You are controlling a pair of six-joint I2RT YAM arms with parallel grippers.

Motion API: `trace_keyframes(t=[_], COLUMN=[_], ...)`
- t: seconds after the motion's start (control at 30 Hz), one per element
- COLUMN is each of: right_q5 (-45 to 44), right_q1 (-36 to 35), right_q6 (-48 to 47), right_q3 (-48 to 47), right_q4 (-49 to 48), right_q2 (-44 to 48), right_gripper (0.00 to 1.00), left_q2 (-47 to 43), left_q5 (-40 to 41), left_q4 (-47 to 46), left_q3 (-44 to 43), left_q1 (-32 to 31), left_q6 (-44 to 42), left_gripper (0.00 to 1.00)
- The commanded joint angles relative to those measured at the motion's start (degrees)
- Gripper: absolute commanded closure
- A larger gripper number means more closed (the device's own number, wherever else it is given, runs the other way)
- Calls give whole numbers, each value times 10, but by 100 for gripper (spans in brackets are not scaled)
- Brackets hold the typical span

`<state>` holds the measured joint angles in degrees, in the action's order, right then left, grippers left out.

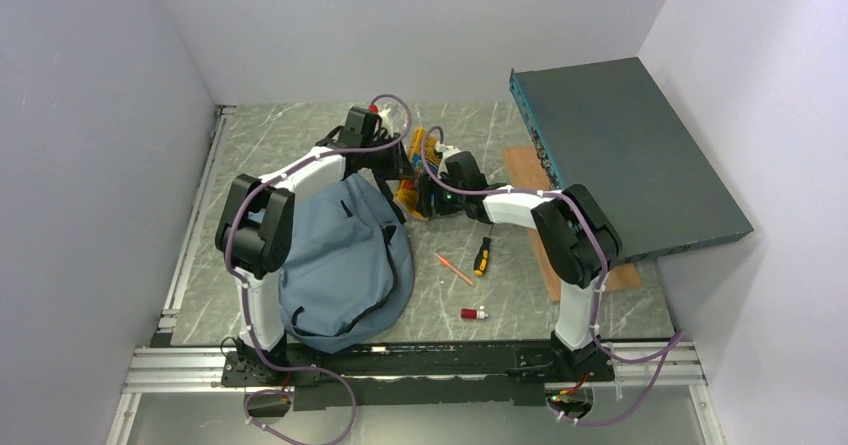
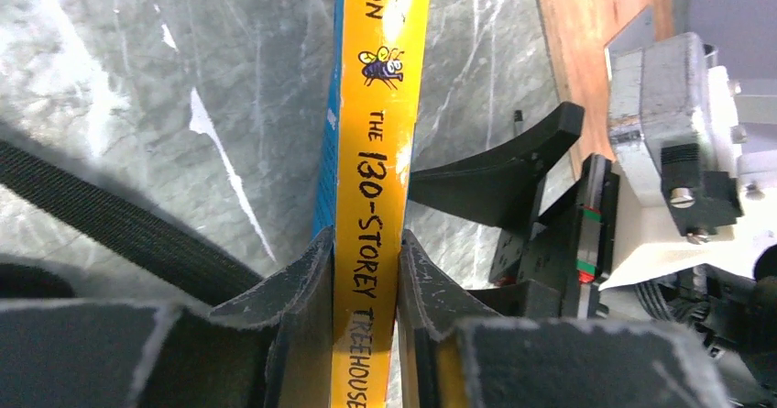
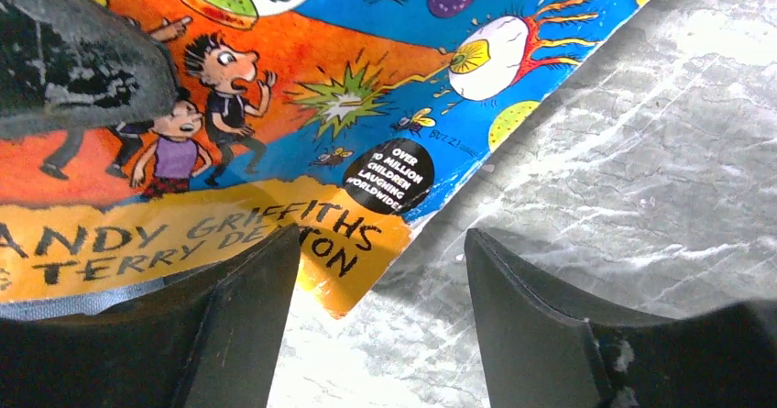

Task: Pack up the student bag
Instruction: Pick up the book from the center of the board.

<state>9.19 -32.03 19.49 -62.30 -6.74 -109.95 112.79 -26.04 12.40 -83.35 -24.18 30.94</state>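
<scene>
My left gripper (image 2: 366,254) is clamped on the yellow spine of a book (image 2: 377,151), one pad pressed to each side, and the book stands on edge above the table (image 1: 270,145). A black strap (image 2: 110,214) runs just left of that grip.

My right gripper (image 3: 383,239) is spread wide and holds nothing. The book's lower cover corner pokes into the gap beside one finger; I cannot tell whether they touch. Bare marble fills the other side of the gap.

Seen from above, both grippers meet at the book near the middle of the table's far half. The backpack (image 1: 345,255) lies slumped at the near left, under my left arm, its far end close to the book.

In the open stretch to its right lie a pencil (image 1: 454,269), a screwdriver (image 1: 482,256) and a small red item (image 1: 473,313), all apart. Beyond them a wooden board (image 1: 520,165) sits under a large teal box (image 1: 630,155) that crowds the right wall.
</scene>
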Motion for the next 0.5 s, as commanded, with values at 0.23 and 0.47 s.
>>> trace_keyframes(t=[0.23,0.47], right_q5=[-53,-90], right_q1=[-40,-94], right_q6=[-59,-84], right_q3=[-9,-77], right_q4=[61,178], right_q2=[96,196], right_gripper=[15,11], left_q2=[-130,-270], left_q5=[54,108], left_q4=[165,226], left_q3=[-51,-42], left_q1=[-17,-16], left_q6=[-82,-180], left_gripper=[100,100])
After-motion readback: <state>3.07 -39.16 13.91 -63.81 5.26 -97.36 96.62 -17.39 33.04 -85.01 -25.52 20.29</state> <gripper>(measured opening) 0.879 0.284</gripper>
